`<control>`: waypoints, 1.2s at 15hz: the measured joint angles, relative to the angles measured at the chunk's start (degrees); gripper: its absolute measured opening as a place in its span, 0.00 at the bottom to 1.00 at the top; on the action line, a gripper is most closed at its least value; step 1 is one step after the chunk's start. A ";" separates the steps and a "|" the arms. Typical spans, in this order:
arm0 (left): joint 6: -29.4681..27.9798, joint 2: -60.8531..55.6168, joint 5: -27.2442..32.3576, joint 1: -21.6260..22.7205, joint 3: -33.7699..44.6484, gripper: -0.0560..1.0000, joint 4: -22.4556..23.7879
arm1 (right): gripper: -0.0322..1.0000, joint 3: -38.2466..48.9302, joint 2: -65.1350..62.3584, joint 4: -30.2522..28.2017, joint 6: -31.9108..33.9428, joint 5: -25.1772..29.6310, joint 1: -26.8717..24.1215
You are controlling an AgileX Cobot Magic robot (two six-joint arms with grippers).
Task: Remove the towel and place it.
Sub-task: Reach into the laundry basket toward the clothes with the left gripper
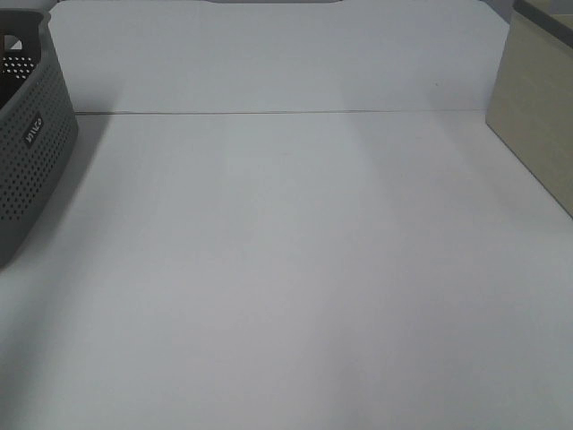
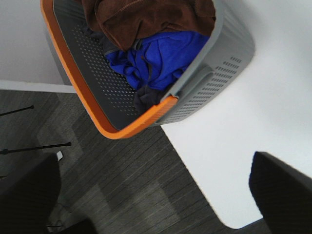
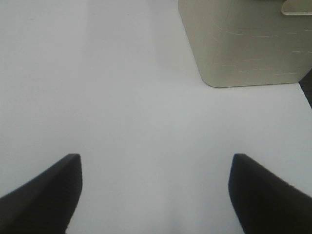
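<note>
I saw that the towel (image 2: 146,19) was soft, fuzzy brown cloth, and the basket (image 2: 224,73) around it was matt grey plastic with many small holes. The table (image 1: 295,269) under me looked smooth, white and matt, and my right gripper (image 3: 155,195) had matt black fingers (image 3: 44,195).

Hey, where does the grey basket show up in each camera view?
Exterior high: grey basket cut off at the left edge, on the white table.
Left wrist: the basket at the table's edge, holding the brown towel and blue cloth.
Right wrist: not in it.
Shared landmark: the white table, in all three.
</note>
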 joint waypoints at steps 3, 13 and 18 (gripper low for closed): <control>6.59 19.25 -0.11 0.00 -10.08 0.98 4.07 | 0.80 0.00 0.00 0.00 0.00 0.00 0.00; 14.55 65.43 -4.58 4.47 -40.51 0.98 9.51 | 0.80 0.00 0.00 0.00 0.00 0.00 0.00; 16.04 73.97 -7.16 4.53 -45.15 0.98 9.40 | 0.80 0.00 0.00 0.00 0.00 0.00 0.00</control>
